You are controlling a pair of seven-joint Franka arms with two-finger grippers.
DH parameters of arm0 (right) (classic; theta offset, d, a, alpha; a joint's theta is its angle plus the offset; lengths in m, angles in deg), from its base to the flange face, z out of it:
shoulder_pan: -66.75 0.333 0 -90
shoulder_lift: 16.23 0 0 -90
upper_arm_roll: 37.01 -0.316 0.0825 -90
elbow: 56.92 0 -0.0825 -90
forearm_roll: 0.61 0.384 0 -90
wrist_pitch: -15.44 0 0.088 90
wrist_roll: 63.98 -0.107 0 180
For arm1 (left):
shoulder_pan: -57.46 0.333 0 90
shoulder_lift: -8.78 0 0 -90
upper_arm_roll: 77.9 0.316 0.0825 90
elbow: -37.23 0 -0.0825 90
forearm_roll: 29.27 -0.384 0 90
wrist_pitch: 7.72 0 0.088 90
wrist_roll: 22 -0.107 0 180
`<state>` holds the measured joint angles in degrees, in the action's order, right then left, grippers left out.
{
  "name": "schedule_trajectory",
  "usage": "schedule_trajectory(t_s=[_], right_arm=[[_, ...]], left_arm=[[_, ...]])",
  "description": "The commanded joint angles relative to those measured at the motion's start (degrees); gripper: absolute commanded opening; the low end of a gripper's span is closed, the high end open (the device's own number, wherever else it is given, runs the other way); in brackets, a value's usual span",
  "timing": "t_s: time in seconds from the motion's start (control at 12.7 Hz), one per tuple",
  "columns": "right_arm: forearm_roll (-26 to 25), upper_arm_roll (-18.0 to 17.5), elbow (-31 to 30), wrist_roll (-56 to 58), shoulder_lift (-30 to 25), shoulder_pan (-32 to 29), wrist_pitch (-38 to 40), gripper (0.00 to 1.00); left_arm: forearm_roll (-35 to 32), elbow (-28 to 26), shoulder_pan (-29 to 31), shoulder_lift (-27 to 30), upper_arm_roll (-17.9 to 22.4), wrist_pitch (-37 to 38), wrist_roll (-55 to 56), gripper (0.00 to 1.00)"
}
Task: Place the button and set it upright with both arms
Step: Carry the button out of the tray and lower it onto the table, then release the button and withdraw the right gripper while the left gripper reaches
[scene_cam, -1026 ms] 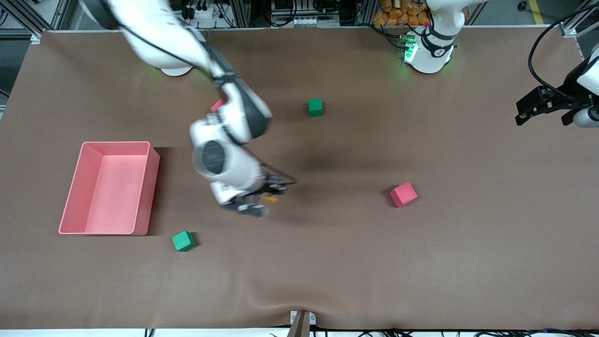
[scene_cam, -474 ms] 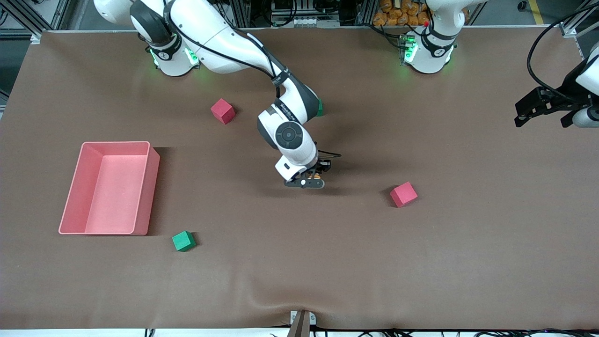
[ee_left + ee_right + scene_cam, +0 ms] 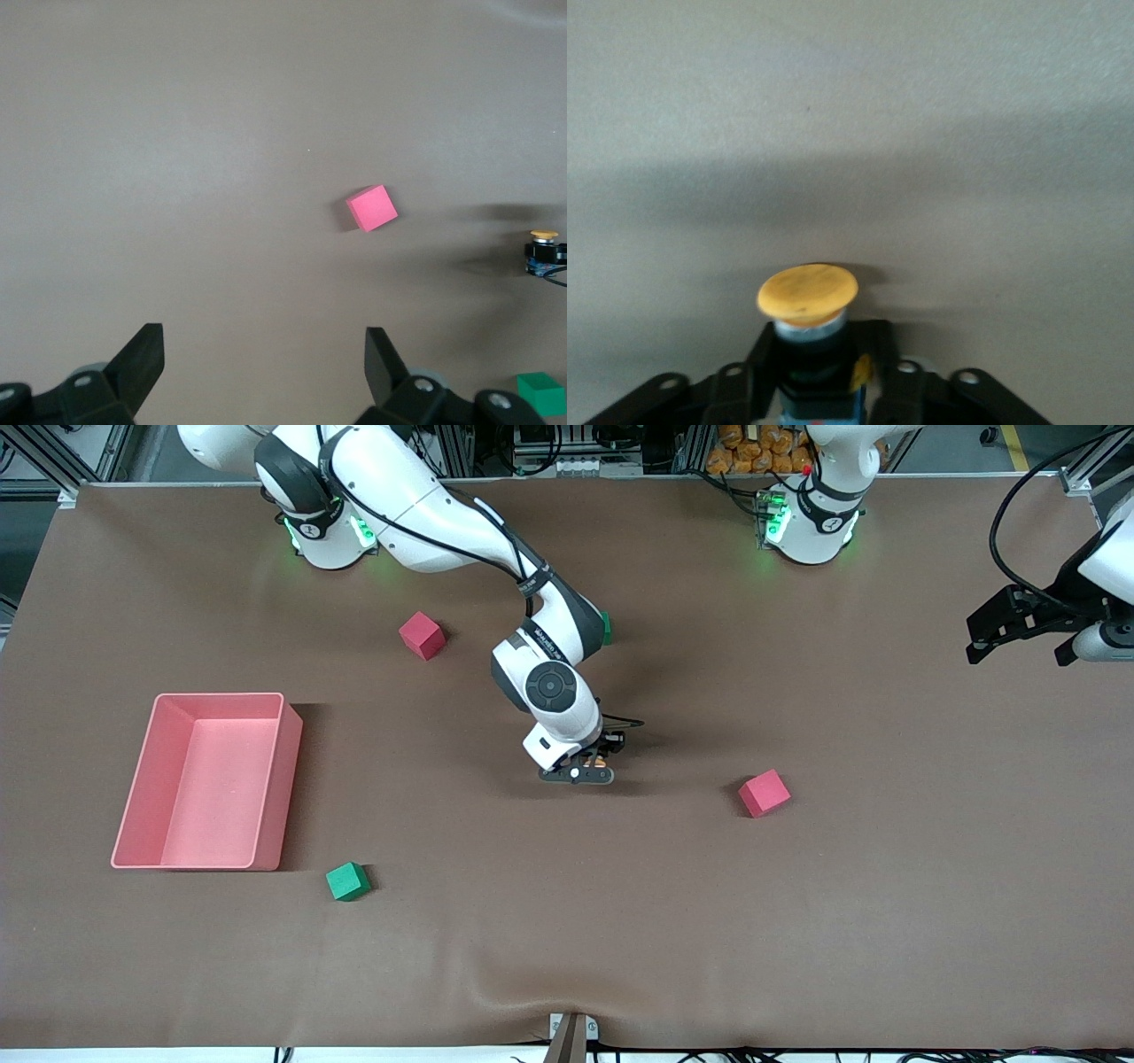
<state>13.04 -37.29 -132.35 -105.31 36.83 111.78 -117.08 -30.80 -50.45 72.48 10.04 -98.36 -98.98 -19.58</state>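
The right gripper (image 3: 586, 767) is low over the middle of the table (image 3: 620, 921), its black fingers (image 3: 764, 359) set on either side of the button (image 3: 811, 332). In the right wrist view the button lies on its side with its round orange cap toward the front camera and its dark body between the two fingers; whether the fingers press on it or stand just clear of it cannot be told. In the left wrist view the button (image 3: 544, 251) shows at the edge, on its side, lying low at the cloth.

The right arm (image 3: 443, 505) comes from its base at the right arm's end of the table and bends down to this spot. A green cube (image 3: 605, 627) is mostly hidden by the arm's elbow. A red cube (image 3: 422, 635) lies nearer the right arm's base, and a second red cube (image 3: 764, 793) lies on the table toward the left arm's end, a little nearer the front camera than the gripper's spot. Another green cube (image 3: 346, 881) lies nearer the front camera, close to a corner of the pink bin (image 3: 282, 779), which sits toward the right arm's end.

The left gripper (image 3: 1019, 624) waits in the air at the left arm's end of the table, its fingers (image 3: 142, 359) spread wide with nothing between them.
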Motion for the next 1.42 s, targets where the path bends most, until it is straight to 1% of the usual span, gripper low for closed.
schedule_trajectory(t_s=[0.0,0.16,0.24,0.32,0.47,0.55,0.71,0.79,0.87,0.95,1.03,1.11,1.18,1.26,1.34], right_arm=[[-0.56,0.46,3.35,0.02,-1.8,-1.78,6.7,1.0],[-0.55,0.37,11.4,0.11,-3.48,-5.55,21.52,1.0],[-0.64,0.46,14.32,0.02,-4.62,-7.83,28.13,1.0],[-0.9,0.63,15.13,0.37,-6.64,-10.46,32.11,1.0],[-0.73,0.46,15.14,2.21,-10.07,-17.13,33.55,1.0],[-0.91,0.55,15.14,4.39,-12.09,-20.04,36.51,1.0],[-0.56,0.46,15.14,11.93,-16.65,-27.58,41.53,1.0],[0.05,-0.41,15.14,16.06,-18.33,-32.15,43.99,1.0],[-0.55,-0.59,15.14,19.06,-19.65,-34.28,48.01,1.0],[-0.99,0.19,15.14,19.53,-21.49,-35.52,51.54,1.0],[-0.73,-0.33,15.05,19.62,-23.25,-39.97,53.66,1.0],[-0.47,-1.55,15.05,19.88,-25.01,-42.63,55.16,1.0],[-0.38,-1.56,15.05,22.49,-27.11,-43.96,56.65,1.0],[-2.29,-0.69,14.44,26.78,-29.92,-43.89,56.67,1.0],[-7.8,-1.21,12.96,27.35,-32.56,-43.89,56.06,1.0]], left_arm=[[-0.23,0.31,0.28,0.23,-0.19,-0.15,-0.75,1.0],[-0.32,0.31,0.1,0.15,-0.19,-0.15,-0.49,1.0],[-0.41,0.31,0.01,-0.03,-0.19,-0.15,-0.49,1.0],[-0.41,0.31,-0.07,-0.12,-0.28,-0.15,-0.4,1.0],[-0.67,0.22,-0.42,-0.56,-1.07,-0.15,0.13,1.0],[-0.32,0.31,-0.6,-1.69,-1.42,-0.15,0.21,1.0],[0.03,0.31,-1.65,-3.89,-2.21,-0.23,0.13,1.0],[0.2,0.31,-2.0,-4.77,-2.39,-0.15,0.13,1.0],[1.51,0.22,-2.7,-6.0,-2.48,-0.15,-0.05,1.0],[3.18,0.14,-2.88,-7.23,-2.48,0.03,-0.31,1.0],[5.37,0.14,-2.97,-8.8,-2.57,0.38,-0.31,1.0],[7.65,-0.04,-3.32,-10.13,-2.83,0.55,0.56,1.0],[7.68,0.05,-4.11,-11.62,-2.83,0.38,0.48,1.0],[7.68,0.31,-4.99,-13.9,-2.92,0.38,0.74,1.0],[7.85,0.31,-5.78,-16.27,-2.92,0.03,0.74,1.0]])
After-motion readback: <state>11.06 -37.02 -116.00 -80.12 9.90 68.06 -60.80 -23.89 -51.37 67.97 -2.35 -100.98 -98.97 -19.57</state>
